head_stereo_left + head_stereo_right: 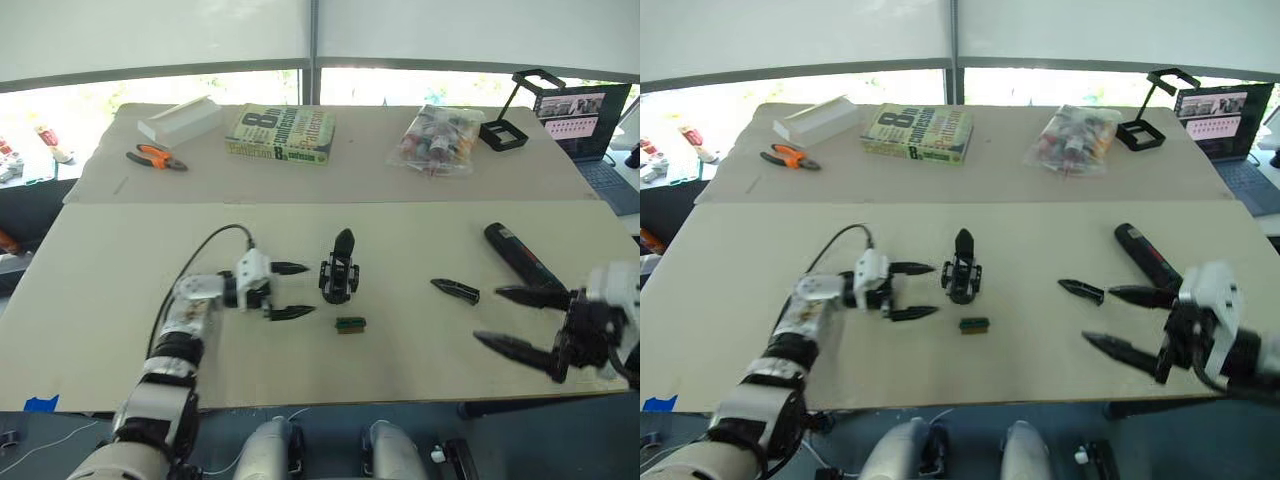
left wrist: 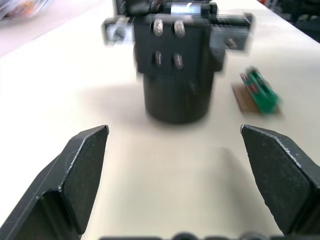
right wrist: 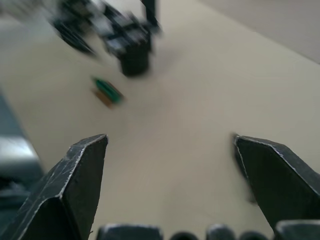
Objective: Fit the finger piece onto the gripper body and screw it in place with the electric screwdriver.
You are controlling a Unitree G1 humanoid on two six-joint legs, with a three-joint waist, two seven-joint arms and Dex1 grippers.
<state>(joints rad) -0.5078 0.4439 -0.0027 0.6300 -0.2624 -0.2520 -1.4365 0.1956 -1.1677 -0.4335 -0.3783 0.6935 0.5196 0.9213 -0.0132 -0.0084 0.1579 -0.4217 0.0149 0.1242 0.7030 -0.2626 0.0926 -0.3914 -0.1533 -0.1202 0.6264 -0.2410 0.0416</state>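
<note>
Flanking the gripper body (image 1: pixel 339 268), the left hand (image 1: pixel 290 290) gapes, untouching

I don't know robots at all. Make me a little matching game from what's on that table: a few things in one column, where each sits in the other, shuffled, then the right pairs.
Things
1. gripper body
2. finger piece
3. electric screwdriver
4. green block

Places
A. lying flat beyond the open right gripper
B. standing upright just ahead of the open left gripper
C. flat on the table just nearer the robot than the gripper body
D. lying alone between the gripper body and the screwdriver

Pairs: 1-B, 2-D, 3-A, 4-C
</note>
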